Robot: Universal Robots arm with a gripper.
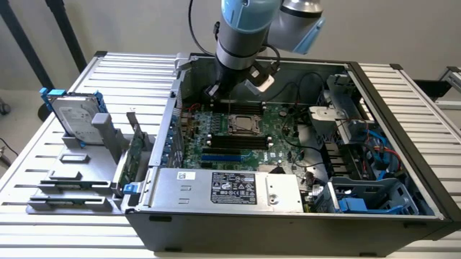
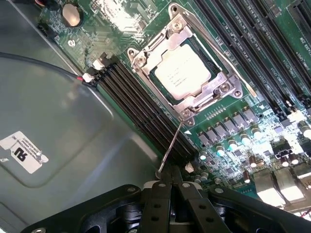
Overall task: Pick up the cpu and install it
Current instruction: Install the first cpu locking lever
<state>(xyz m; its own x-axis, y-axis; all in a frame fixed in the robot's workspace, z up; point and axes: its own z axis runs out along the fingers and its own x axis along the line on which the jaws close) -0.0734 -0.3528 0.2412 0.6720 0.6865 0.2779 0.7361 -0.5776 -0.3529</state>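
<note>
The cpu (image 2: 182, 73), a small square chip with a silver-grey top, lies in the motherboard socket with the metal load frame (image 2: 189, 99) closed around it. In the exterior view the cpu (image 1: 243, 123) sits mid-board inside the open computer case. My gripper (image 2: 171, 171) is shut, hovering low over the board a short way from the socket. The thin socket lever (image 2: 171, 145) runs from the frame's corner to my fingertips. Its hooked end lies right against them; it is not pinched. From outside, the gripper (image 1: 218, 93) hangs over the board's far side.
Black memory slots (image 2: 141, 114) flank the socket. The case's grey wall (image 2: 58, 126) stands close beside my gripper. A power supply (image 1: 223, 188) fills the case's near side. Outside the case, at the exterior view's left, are a hard drive with blue rails (image 1: 72, 116) and a green card (image 1: 129, 156).
</note>
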